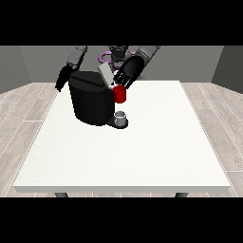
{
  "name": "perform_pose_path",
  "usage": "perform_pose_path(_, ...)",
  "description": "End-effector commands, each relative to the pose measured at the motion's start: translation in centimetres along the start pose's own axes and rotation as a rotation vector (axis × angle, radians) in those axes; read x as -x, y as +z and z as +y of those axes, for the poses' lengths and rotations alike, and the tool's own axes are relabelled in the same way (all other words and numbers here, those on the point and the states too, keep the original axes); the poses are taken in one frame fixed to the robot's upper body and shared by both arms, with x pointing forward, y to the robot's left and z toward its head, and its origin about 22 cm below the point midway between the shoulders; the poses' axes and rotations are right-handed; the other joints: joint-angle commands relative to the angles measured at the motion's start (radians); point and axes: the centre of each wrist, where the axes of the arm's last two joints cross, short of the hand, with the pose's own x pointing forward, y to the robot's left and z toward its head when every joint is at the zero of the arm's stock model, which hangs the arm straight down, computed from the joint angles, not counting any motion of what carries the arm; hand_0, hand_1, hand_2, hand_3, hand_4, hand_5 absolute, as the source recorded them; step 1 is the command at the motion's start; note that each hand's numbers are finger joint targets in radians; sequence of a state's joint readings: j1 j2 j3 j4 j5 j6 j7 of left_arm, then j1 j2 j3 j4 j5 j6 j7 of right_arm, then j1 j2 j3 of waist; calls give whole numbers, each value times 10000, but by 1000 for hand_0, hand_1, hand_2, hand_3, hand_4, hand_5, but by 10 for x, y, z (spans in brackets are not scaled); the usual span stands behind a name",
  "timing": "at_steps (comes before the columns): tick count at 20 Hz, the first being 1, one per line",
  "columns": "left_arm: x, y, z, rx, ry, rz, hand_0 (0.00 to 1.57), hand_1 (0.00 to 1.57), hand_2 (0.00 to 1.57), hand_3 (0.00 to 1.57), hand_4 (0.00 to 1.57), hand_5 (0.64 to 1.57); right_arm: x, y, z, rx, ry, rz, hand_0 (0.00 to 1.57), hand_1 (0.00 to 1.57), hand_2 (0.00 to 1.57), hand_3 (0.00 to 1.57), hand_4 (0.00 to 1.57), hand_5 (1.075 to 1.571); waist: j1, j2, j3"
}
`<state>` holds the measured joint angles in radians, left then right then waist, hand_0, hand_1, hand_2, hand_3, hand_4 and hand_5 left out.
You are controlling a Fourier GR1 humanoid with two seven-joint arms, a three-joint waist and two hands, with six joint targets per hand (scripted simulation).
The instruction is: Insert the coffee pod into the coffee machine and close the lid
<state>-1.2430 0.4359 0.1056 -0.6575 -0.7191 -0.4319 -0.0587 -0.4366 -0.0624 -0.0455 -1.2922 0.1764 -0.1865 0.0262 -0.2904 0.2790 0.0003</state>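
Note:
The black coffee machine (92, 100) stands on the white table (142, 152), at its far left part. Its grey lid (105, 74) is tilted up, open. The hand at the view's right (128, 71) is just above and right of the lid, over a red thing at the machine (120, 94). A small grey thing (121, 116) sits on the machine's base under the red thing; I cannot tell whether it is the pod. The hand at the view's left (62, 79) hangs behind the machine's left side with its fingers straight, holding nothing.
The table's front edge (123, 190) is nearest the camera. The robot's body (114, 53) is behind the machine. A wooden floor surrounds the table.

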Motion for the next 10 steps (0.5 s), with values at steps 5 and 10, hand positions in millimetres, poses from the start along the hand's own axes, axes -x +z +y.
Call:
perform_pose_path(5, -12, -2, 8, -325, -81, -467, 1196, 1196, 1252, 1201, 418, 1571, -4, -13, -20, 227, 77, -566, 0, 0, 0, 0, 115, 1571, 23, 587, 1)
perform_pose_path(10, 0, -3, -6, -249, -102, -240, 1216, 1216, 1259, 1200, 417, 1571, -5, -6, -5, 145, -42, -116, 0, 0, 0, 0, 0, 1571, -15, 141, -2)
